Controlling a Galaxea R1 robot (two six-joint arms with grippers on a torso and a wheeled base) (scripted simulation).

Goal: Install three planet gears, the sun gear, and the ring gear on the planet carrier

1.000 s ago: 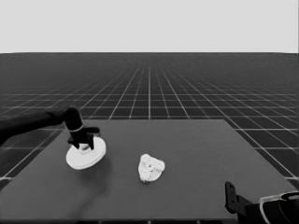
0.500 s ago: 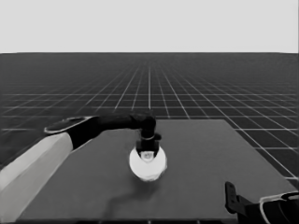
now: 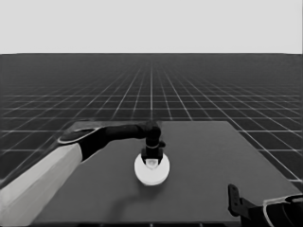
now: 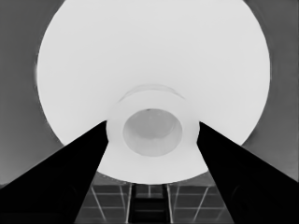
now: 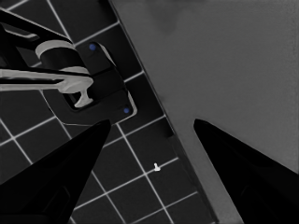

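Your left gripper [image 3: 152, 158] sat mid-table, its fingers closed around the raised central hub of the larger round part [image 3: 151, 171], which lay over where the stack belongs. That part looked rigid, smooth and likely slippery, so the hub was the sensible grip. The dark table [image 3: 213, 156] was flat; your right gripper [image 3: 233, 201] waited near-right, fingers spread.
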